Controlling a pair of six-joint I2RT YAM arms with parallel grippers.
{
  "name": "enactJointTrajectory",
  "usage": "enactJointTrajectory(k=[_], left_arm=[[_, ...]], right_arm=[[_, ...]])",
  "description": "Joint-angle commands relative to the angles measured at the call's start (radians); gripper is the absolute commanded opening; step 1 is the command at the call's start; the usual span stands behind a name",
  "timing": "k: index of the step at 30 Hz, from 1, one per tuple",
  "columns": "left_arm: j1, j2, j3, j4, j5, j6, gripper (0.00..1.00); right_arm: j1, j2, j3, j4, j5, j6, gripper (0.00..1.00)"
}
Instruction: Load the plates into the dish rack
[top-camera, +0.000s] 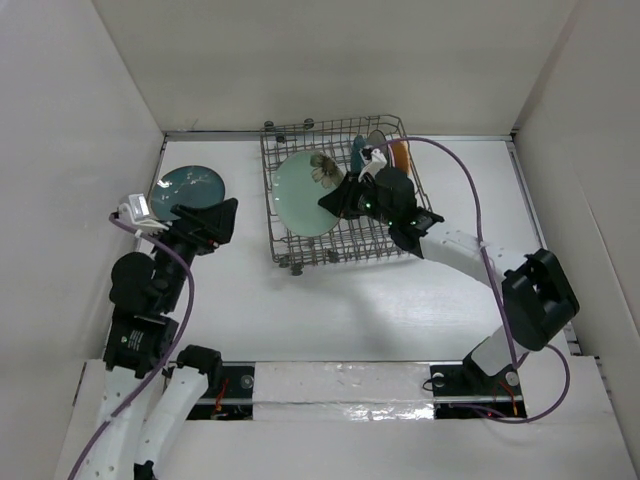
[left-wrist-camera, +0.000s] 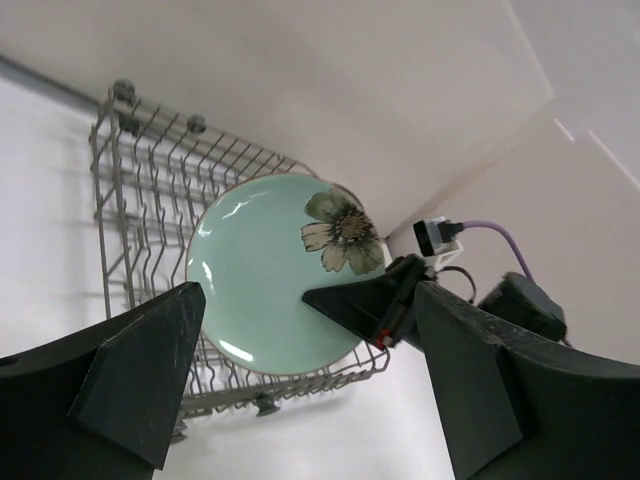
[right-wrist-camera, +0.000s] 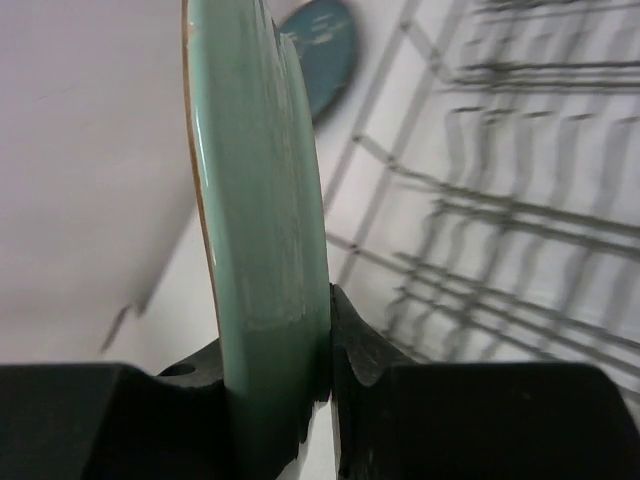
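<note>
My right gripper (top-camera: 338, 200) is shut on the rim of a pale mint plate (top-camera: 303, 194) with a flower print, holding it tilted over the left part of the grey wire dish rack (top-camera: 300, 248). In the right wrist view the plate's edge (right-wrist-camera: 265, 230) sits between my fingers (right-wrist-camera: 365, 345). The left wrist view shows the same plate (left-wrist-camera: 270, 270) and the rack (left-wrist-camera: 145, 200). A dark teal speckled plate (top-camera: 188, 186) lies flat on the table at the left. My left gripper (top-camera: 218, 222) is open and empty beside it. An orange-brown plate (top-camera: 399, 153) and a teal plate (top-camera: 358, 152) stand in the rack's back right.
White walls enclose the table on the left, back and right. The rack stands at the back middle. The teal plate also shows far off in the right wrist view (right-wrist-camera: 325, 45).
</note>
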Motion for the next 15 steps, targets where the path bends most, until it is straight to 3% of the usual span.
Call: enactJointTrajectory(k=[1,7,15], left_arm=[[-0.003,-0.013,0.1,-0.07,0.025,0.138,0.83],[-0.003,0.022,0.184,-0.179,0.041,0.321,0.81],[-0.003,-0.107,0.002,-0.097,-0.123,0.37,0.69]], right_arm=[[-0.001,-0.079,0.158,-0.095,0.287,-0.17,0.0],[-0.001,0.016,0.338,-0.267,0.653,-0.317,0.0],[0.028,0.194,0.572,-0.422,0.968,-0.526,0.0]])
